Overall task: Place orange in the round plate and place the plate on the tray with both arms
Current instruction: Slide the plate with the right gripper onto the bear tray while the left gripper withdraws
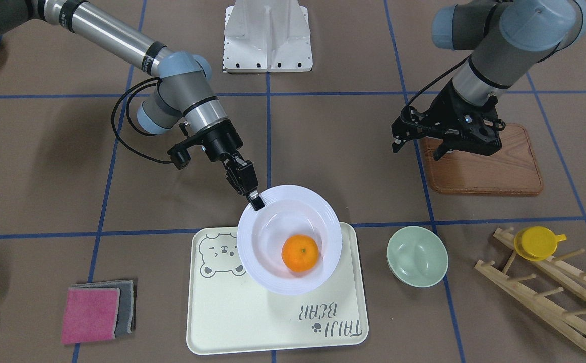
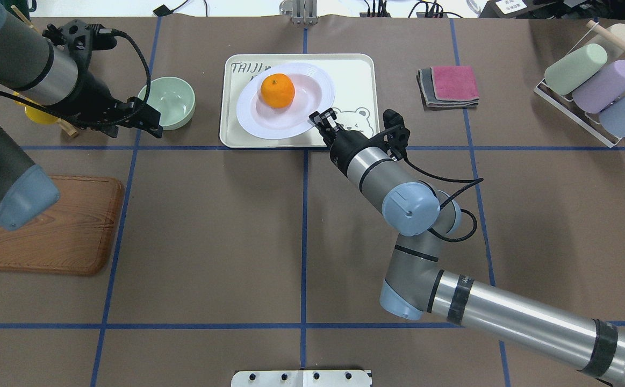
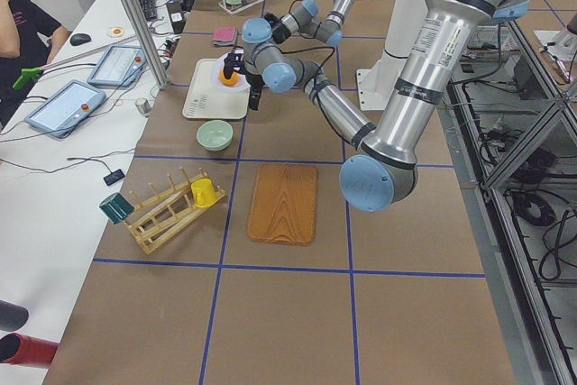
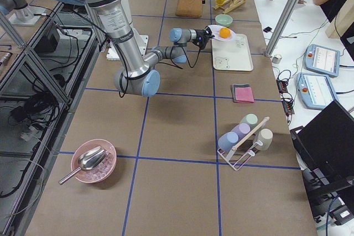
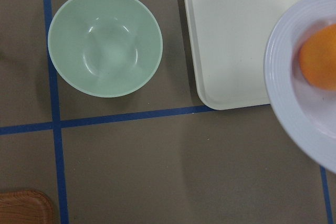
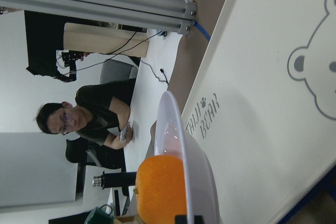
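The orange (image 1: pixel 300 253) (image 2: pixel 277 90) (image 6: pixel 160 187) lies in the sunken centre of the white round plate (image 1: pixel 272 227) (image 2: pixel 296 107) (image 5: pixel 294 103). My right gripper (image 1: pixel 256 200) (image 2: pixel 317 117) is shut on the plate's rim on the robot's side. It holds the plate tilted over the cream tray (image 1: pixel 252 312) (image 2: pixel 355 75) (image 6: pixel 262 103). Whether the plate's far rim touches the tray I cannot tell. My left gripper (image 1: pixel 416 151) (image 2: pixel 136 126) hangs open and empty, off to the side between the tray and the wooden board.
A pale-green bowl (image 1: pixel 417 255) (image 2: pixel 170 102) (image 5: pixel 105 43) sits beside the tray. The wooden board (image 1: pixel 484 166) lies under the left arm. A wooden rack holds a yellow cup (image 1: pixel 537 242). Folded cloths (image 2: pixel 449 85) and a cup rack (image 2: pixel 591 86) are on the tray's other side.
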Available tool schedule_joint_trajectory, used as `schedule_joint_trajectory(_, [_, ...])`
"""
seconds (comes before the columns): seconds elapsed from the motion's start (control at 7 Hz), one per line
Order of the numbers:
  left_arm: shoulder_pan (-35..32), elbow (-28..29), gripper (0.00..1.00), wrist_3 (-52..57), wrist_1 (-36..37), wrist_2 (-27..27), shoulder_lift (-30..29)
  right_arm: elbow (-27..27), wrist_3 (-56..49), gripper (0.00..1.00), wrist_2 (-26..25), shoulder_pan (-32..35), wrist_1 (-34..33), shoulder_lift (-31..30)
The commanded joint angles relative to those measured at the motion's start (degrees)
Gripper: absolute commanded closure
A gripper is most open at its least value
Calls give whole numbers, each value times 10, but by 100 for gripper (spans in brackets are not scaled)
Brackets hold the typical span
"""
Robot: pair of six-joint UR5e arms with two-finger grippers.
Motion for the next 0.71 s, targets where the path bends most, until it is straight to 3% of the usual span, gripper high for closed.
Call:
schedule_joint_trajectory(0.0, [1,0,4,0,0,0,0,-33,54,100,-33,0,-75,21])
schedule_joint_trajectory(0.14, [1,0,4,0,0,0,0,-33,55,77,-33,0,-76,21])
schedule_joint_trajectory(0.29, [0,0,4,0,0,0,0,-32,52,20,-32,0,-78,18])
schedule_joint_trajectory(0.43, [0,0,4,0,0,0,0,-30,29,1,-26,1,-87,16])
schedule_joint_trajectory(0.57, [-3,0,4,0,0,0,1,-10,-49,0,8,7,-125,13])
